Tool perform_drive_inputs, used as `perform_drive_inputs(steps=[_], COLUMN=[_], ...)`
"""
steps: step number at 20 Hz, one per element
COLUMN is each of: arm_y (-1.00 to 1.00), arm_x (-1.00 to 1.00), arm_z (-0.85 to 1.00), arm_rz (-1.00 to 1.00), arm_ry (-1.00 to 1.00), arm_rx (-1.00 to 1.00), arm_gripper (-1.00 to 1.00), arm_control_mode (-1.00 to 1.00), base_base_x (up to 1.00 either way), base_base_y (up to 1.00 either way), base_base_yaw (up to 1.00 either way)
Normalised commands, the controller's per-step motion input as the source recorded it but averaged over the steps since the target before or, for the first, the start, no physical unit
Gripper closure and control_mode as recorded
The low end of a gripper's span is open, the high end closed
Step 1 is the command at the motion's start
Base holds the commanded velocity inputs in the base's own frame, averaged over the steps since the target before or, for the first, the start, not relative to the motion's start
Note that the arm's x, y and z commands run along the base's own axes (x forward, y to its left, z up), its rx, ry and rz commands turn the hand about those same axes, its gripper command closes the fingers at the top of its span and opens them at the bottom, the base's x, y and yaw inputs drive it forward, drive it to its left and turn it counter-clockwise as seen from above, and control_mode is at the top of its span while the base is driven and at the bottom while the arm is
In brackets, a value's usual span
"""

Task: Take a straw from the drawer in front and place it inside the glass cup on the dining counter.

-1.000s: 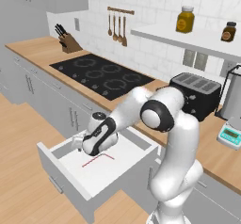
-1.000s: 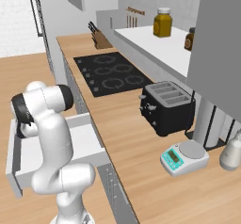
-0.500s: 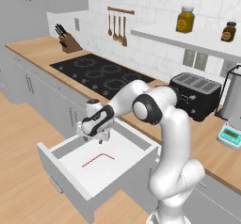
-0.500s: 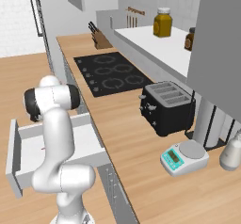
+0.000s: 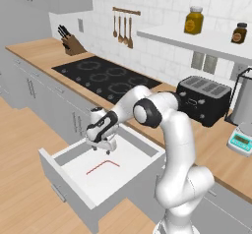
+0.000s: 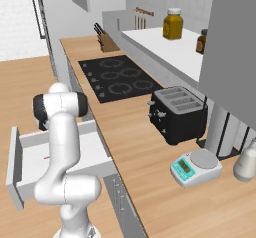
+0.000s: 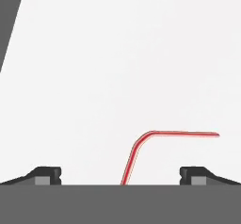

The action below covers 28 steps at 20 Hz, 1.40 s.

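**Lining up over the straw in the open drawer**

I work across the left base view from left to right. The drawer stands pulled out below the wall counter, its white floor bare but for the straw, which lies flat near the middle, the bent end toward the right. Just above and behind it hangs the gripper, pointing down, close to the floor but not touching anything. To the right, the arm arches back over the counter edge toward the black toaster.

In the hand view the fingertips stand wide apart at the bottom, and the straw runs up between them, then bends off to the right. So the long leg sits inside the gap, a bit right of centre, and the jaws hold nothing.

My judgement for the grasp: I shift slightly so the long leg is centred, keep the closing line square across it, and go straight down until the tips nearly meet the floor. The straw is thin and flat-lying; closing too high misses it, and closing off-centre may flick it away.
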Motion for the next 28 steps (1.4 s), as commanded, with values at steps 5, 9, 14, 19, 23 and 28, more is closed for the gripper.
perform_drive_inputs(steps=[5, 9, 14, 19, 23, 28], arm_y=[-0.56, -0.08, 0.04, 0.09, 0.1, 0.13], arm_x=[0.0, -0.03, -0.12, 0.0, 0.0, 0.01], arm_z=[-0.38, -0.37, -0.16, -0.13, -0.24, -0.27], arm_rz=[-0.17, -0.13, -0.19, -0.23, -0.21, -0.19], arm_ry=[0.0, 0.03, 0.04, 0.04, 0.05, 0.03], arm_rx=[0.0, 0.0, 0.05, 0.03, 0.0, 0.0], arm_gripper=[-1.0, -1.0, -1.0, -1.0, -1.0, -1.0], arm_control_mode=[-1.0, -1.0, -1.0, -1.0, -1.0, -1.0], base_base_x=[0.0, 0.0, 0.0, 0.0, 0.0, 0.0], base_base_y=[0.0, 0.0, 0.0, 0.0, 0.0, 0.0], base_base_yaw=[0.0, 0.0, 0.0, 0.0, 0.0, 0.0])
